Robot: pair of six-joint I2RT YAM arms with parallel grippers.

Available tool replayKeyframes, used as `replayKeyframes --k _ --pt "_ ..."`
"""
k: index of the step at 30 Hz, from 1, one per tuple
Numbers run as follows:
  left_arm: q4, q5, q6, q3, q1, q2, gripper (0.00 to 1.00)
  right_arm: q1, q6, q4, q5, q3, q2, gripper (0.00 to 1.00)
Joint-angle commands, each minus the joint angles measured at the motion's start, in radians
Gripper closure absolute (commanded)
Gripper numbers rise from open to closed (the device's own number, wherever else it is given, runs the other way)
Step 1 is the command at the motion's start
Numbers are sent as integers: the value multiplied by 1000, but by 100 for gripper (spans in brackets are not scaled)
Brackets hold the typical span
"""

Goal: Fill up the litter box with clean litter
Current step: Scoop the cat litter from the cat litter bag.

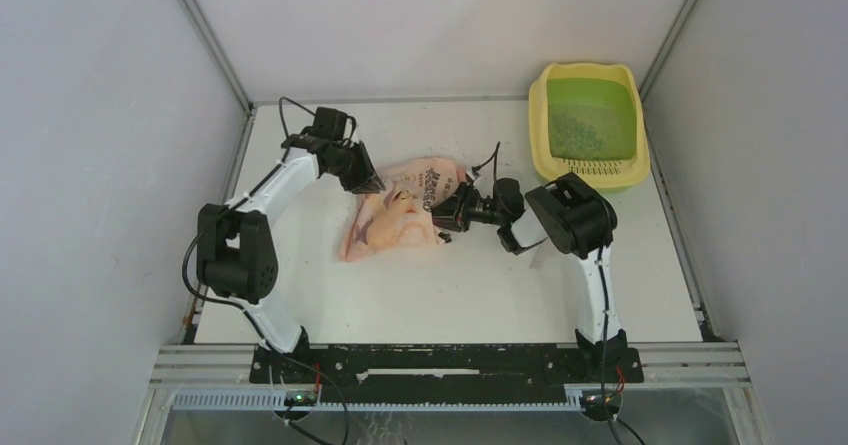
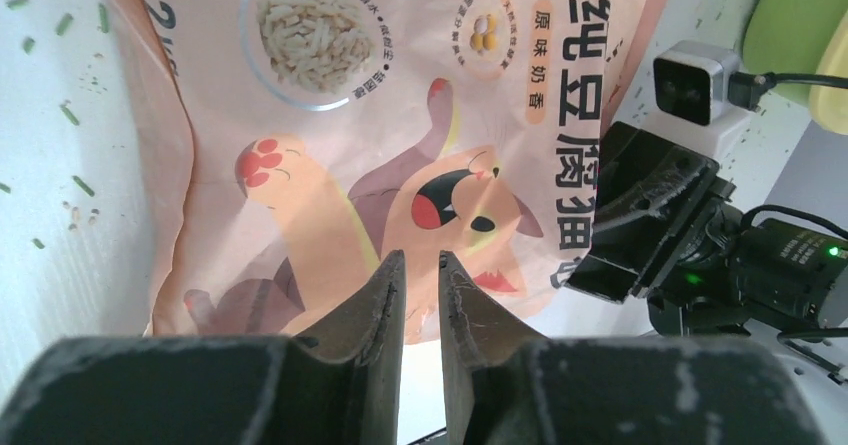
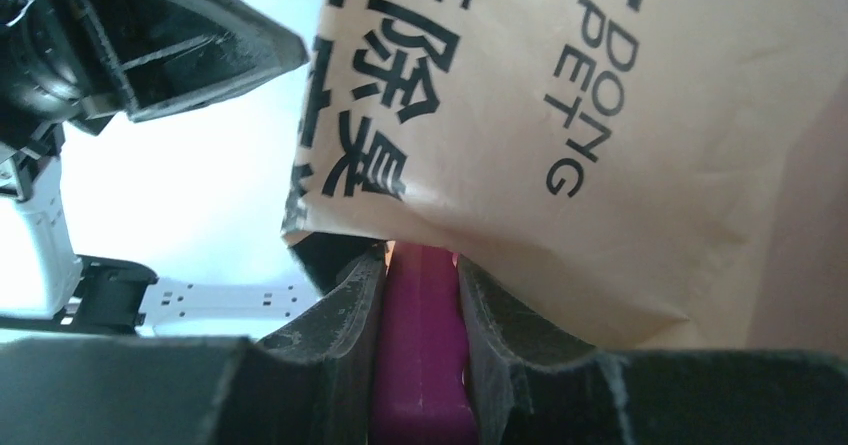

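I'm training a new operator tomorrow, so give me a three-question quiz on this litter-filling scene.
1. True or false: the litter box already holds some litter.
2. Which claw grips the magenta scoop?
3. Fill in: the scoop's far end is hidden by the peach-pink ____.
Key: 1 true; 2 the right claw; 3 bag.
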Motion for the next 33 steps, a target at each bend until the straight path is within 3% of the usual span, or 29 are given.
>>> replayKeyframes --k 1,6,12,16,21,29,33 --pt "30 25 -41 -45 -3 -41 78 -26 31 95 -69 -57 -111 100" --pt "60 22 -51 -71 -3 -43 78 -58 148 256 -117 -129 -118 100" --pt "63 32 -49 -65 -4 -47 78 -91 101 248 -146 -259 -201 100" --pt "62 38 -46 -61 -3 -44 78 -122 -2 143 -155 -335 -275 100" --pt "67 48 -45 -65 -3 -46 78 -138 -247 -229 -119 -369 -390 100" --pt "68 53 -46 -76 -8 -59 79 -204 -330 -324 -134 -444 -473 100" --pt "67 52 -46 -79 -13 -58 80 -266 -302 -225 -179 -510 -476 100"
